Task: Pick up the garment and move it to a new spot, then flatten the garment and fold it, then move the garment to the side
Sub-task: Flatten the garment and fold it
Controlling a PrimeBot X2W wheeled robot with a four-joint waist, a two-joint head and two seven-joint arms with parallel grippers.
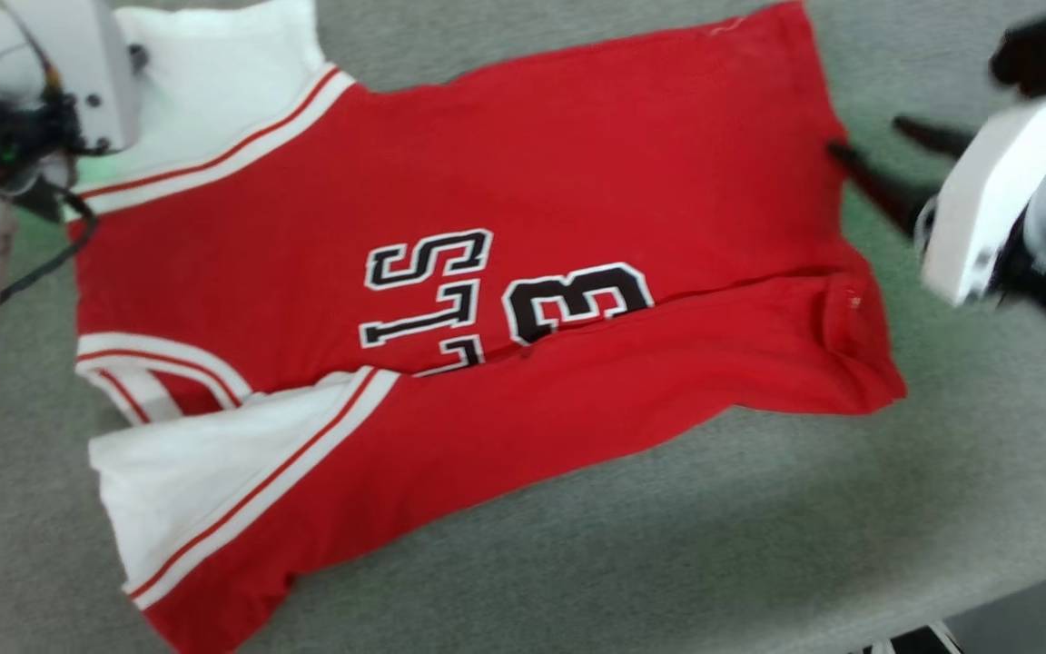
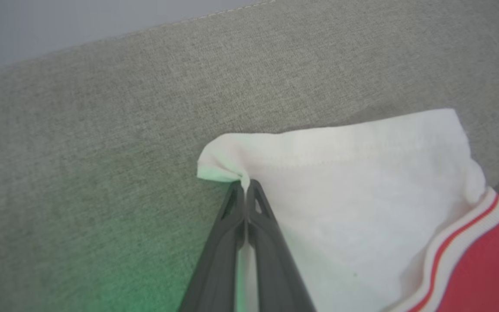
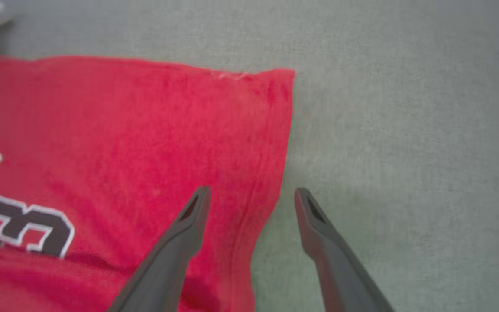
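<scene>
Head view: the garment (image 1: 487,300) lies spread out, red, with a grey cushion (image 1: 759,545) under and around it; its near long side is folded over onto its body, covering part of the black-and-white lettering (image 1: 505,295); one white sleeve (image 1: 205,100) sticks out at the garment's far corner, and the left arm's pale wrist (image 1: 69,73) sits over that sleeve's outer end; the right gripper (image 1: 868,136) is at the garment's hem, its dark fingers spread apart.

Left wrist view: the left gripper (image 2: 246,184) has its two fingers pressed together on the corner of the garment's white sleeve; the cloth bunches into a small peak just beyond the tips; the striped band and red body of the garment run off to one side.

Right wrist view: the right gripper is wide apart and straddles the garment's hem edge; one finger (image 3: 189,225) lies over the red cloth, the other over bare cushion beside the garment; whether either tip touches the garment I cannot tell.
</scene>
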